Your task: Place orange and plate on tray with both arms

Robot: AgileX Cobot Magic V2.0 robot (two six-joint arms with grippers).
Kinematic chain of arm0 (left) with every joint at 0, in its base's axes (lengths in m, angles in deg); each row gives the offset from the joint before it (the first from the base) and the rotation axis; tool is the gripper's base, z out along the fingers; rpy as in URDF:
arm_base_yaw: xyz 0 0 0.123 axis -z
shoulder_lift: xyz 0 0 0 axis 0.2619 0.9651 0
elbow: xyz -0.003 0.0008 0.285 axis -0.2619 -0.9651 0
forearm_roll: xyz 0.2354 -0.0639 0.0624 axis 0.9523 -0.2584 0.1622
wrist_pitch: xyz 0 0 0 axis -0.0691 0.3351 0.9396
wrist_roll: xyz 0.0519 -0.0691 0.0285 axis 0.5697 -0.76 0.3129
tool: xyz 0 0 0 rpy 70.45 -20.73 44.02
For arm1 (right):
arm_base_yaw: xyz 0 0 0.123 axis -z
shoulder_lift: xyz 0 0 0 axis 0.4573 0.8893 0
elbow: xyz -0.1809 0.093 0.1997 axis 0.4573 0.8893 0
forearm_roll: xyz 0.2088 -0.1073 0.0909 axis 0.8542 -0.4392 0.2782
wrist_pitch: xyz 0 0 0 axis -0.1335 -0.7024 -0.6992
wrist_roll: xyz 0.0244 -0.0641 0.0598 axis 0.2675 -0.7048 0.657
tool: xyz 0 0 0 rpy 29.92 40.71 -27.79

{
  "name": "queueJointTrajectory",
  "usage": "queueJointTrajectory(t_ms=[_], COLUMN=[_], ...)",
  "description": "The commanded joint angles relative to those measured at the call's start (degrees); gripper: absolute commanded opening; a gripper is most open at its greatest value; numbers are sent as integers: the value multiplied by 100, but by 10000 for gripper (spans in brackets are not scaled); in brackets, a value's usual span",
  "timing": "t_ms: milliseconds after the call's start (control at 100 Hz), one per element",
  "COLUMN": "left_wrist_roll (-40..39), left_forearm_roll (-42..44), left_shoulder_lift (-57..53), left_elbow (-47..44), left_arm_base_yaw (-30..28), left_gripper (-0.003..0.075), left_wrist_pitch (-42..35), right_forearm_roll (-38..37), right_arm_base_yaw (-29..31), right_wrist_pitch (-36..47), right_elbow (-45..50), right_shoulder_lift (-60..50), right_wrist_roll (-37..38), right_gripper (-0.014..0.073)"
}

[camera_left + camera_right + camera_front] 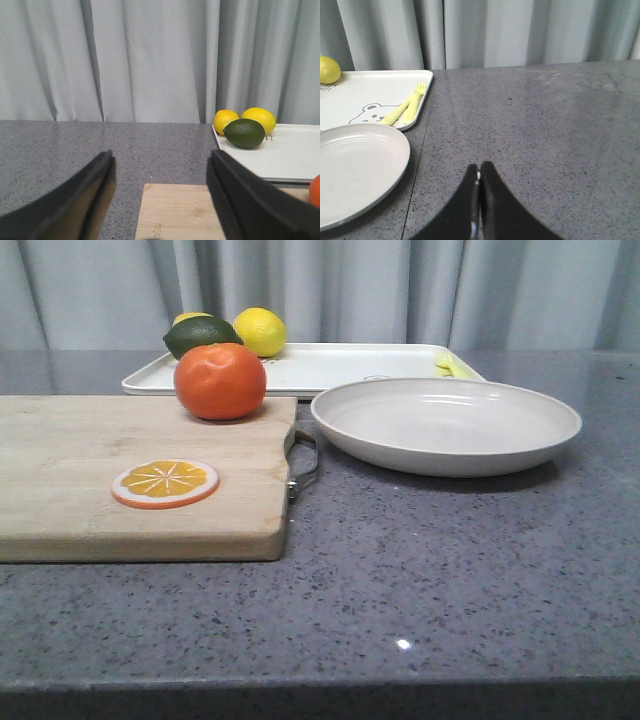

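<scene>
My left hand [160, 200]: fingers spread wide, nothing between them, short of the far edge of the wooden cutting board [140, 475].

My right hand [479, 210]: fingers pressed together, holding nothing, over the bare grey table [450, 570].

The orange [220, 380]: whole, resting on the board's far right corner, at 12 o'clock from an orange slice disc [165, 483] lying flat on the board.

The plate [446, 425]: empty, on the table at 3 o'clock from the orange, just beside the board's metal handle [305, 465].

The tray [330, 365]: on the table at 12 o'clock from the orange and plate, close behind both. It carries two lemons [260, 331] and a dark green avocado [201, 337] at its left end, and pale yellow cutlery [407, 107] at its right end beside a printed bear [370, 113].

Grey curtain [400, 290] behind all.
</scene>
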Motion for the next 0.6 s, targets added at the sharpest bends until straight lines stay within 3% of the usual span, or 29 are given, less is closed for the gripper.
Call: queueJointTrajectory(t_ms=[0, 270, 590], left_wrist_roll=[-46, -46, -46], left_forearm_roll=[-7, -7, -7], left_shoulder_lift=[147, 872, 2267], left_elbow=[261, 798, 1844], left_arm_base_yaw=[7, 7, 84], left_gripper=[538, 589, 590], left_wrist_pitch=[-448, -104, 795], right_forearm_roll=[-8, -8, -8], right_arm_base_yaw=[30, 30, 30], right_wrist_pitch=[515, 515, 515], right_elbow=[-200, -200, -200], right_shoulder_lift=[96, 96, 96], right_wrist_roll=[-3, -3, -3], right_gripper=[-67, -67, -67])
